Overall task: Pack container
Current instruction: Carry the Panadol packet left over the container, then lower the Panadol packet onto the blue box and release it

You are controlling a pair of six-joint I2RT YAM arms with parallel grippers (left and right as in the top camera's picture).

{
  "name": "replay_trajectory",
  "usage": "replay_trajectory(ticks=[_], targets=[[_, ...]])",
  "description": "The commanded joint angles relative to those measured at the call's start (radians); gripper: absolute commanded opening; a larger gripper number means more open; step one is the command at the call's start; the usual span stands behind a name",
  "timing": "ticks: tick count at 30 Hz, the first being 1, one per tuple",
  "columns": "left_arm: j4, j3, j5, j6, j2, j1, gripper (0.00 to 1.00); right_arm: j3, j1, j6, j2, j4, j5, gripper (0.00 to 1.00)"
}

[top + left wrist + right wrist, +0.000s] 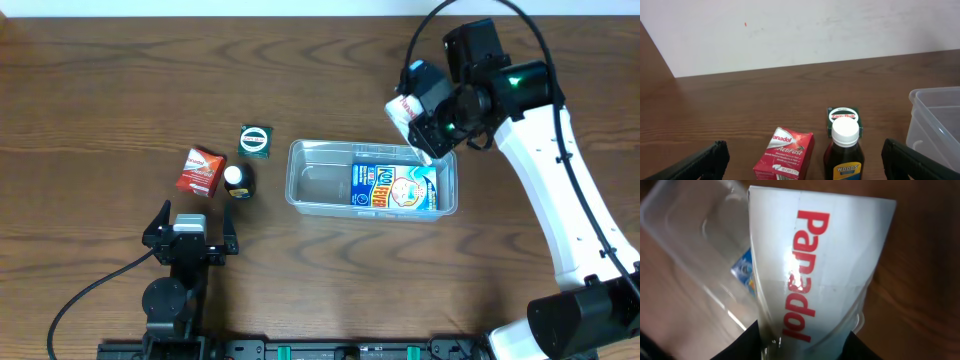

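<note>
The clear plastic container [310,180] sits mid-table with a blue Koolfever box [385,187] lying in its right half. My right gripper [425,125] is shut on a white Panadol box [810,270] and holds it above the container's far right corner [685,225]. A red Panadol ActiFast box [201,170], a dark Woods' syrup bottle [236,181] and a green Zam-Buk box [256,139] stand left of the container. My left gripper [800,162] is open and empty, just in front of the red box [786,152] and the bottle [844,150].
The container's left rim [935,120] shows at the right edge of the left wrist view. A light wall rises behind the table's far edge [800,65].
</note>
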Motion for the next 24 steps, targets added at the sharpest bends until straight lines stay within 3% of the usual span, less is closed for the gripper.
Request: replay_trajectory(ticks=[1, 6, 17, 19, 20, 24], targets=[[-0.037, -0.019, -0.023, -0.008, -0.006, 0.003, 0.98, 0.001, 0.014, -0.198, -0.009, -0.025, -0.021, 0.43], [-0.037, -0.019, -0.023, -0.008, -0.006, 0.003, 0.98, -0.002, 0.014, -0.305, -0.008, -0.065, -0.056, 0.47], [-0.037, -0.019, -0.023, -0.008, -0.006, 0.003, 0.98, -0.011, 0.017, -0.316, -0.001, -0.079, -0.067, 0.52], [-0.037, -0.019, -0.023, -0.008, -0.006, 0.003, 0.98, -0.011, 0.019, -0.295, -0.001, -0.077, -0.116, 0.60], [-0.037, -0.019, -0.023, -0.008, -0.006, 0.003, 0.98, -0.011, 0.019, -0.281, -0.001, -0.077, -0.169, 0.99], [-0.037, -0.019, -0.023, -0.008, -0.006, 0.003, 0.98, -0.011, 0.019, -0.240, -0.001, -0.075, -0.340, 0.99]])
